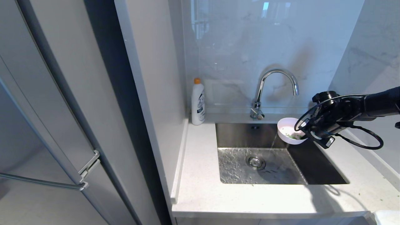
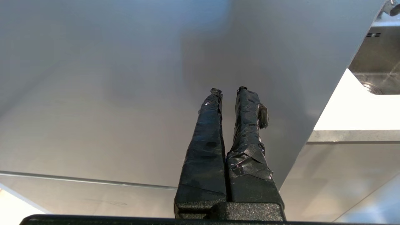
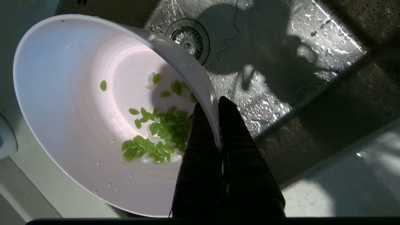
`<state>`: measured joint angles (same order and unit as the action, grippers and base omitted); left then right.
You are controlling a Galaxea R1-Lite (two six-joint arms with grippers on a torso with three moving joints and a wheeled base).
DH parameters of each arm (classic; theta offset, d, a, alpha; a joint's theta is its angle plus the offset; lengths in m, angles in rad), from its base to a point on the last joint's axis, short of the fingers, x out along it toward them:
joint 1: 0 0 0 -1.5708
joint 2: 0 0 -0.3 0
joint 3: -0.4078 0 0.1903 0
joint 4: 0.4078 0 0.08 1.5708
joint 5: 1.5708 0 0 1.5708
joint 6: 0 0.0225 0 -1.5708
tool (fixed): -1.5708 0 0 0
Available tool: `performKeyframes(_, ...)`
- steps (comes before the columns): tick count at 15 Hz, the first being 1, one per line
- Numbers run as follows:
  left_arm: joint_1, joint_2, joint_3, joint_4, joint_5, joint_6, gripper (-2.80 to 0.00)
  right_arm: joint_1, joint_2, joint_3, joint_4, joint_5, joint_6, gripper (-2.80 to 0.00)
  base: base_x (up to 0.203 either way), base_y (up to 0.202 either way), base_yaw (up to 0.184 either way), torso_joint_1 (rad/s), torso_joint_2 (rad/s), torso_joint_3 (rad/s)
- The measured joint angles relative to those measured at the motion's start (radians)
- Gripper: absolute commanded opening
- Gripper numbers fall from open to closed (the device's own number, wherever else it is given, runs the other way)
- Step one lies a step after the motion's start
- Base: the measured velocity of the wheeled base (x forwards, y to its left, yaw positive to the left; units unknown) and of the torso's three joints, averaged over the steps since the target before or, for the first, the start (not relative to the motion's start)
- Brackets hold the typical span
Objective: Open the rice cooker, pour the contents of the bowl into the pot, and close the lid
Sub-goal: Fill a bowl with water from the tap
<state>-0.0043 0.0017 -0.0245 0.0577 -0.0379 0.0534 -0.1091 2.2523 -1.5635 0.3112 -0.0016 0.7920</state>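
Counter (image 1: 203,193) lay nearest, sink (image 1: 312,168) beyond. Above the sink's right rear, right gripper (image 3: 210,107) pinched the tilted bowl (image 3: 78,125) by its rim, green grains (image 3: 156,137) inside. Slippage would likely spill them down the drain (image 1: 255,162). Left gripper (image 2: 228,91), fingers nearly together, idled empty. Cooker unseen.

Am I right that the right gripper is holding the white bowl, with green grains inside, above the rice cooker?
Not quite: the right gripper holds the white bowl with green grains above the sink, not a rice cooker, as the head view shows.
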Motion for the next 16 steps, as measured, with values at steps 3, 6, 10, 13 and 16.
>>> performKeyframes(3,0.000,0.000,0.000,0.000,0.000,0.000,-2.80,0.004,0.091,-0.115,0.000,-0.067,0.021,-2.80,0.000,0.000,0.000,0.000,0.00,0.000)
performKeyframes(6,0.000,0.000,0.000,0.000,0.000,0.000,-2.80,0.010,0.170,-0.203,-0.002,-0.149,0.022,-2.80,0.000,0.000,0.000,0.000,0.00,0.000)
performKeyframes(10,0.000,0.000,0.000,0.000,0.000,0.000,-2.80,0.011,0.237,-0.290,-0.004,-0.163,0.035,-2.80,0.000,0.000,0.000,0.000,0.00,0.000)
performKeyframes(13,0.000,0.000,0.000,0.000,0.000,-0.001,-2.80,0.003,0.278,-0.367,0.009,-0.163,0.035,-2.80,0.000,0.000,0.000,0.000,0.00,0.000)
performKeyframes(16,0.000,0.000,0.000,0.000,0.000,-0.001,-2.80,-0.002,0.305,-0.396,0.007,-0.164,0.033,-2.80,0.000,0.000,0.000,0.000,0.00,0.000)
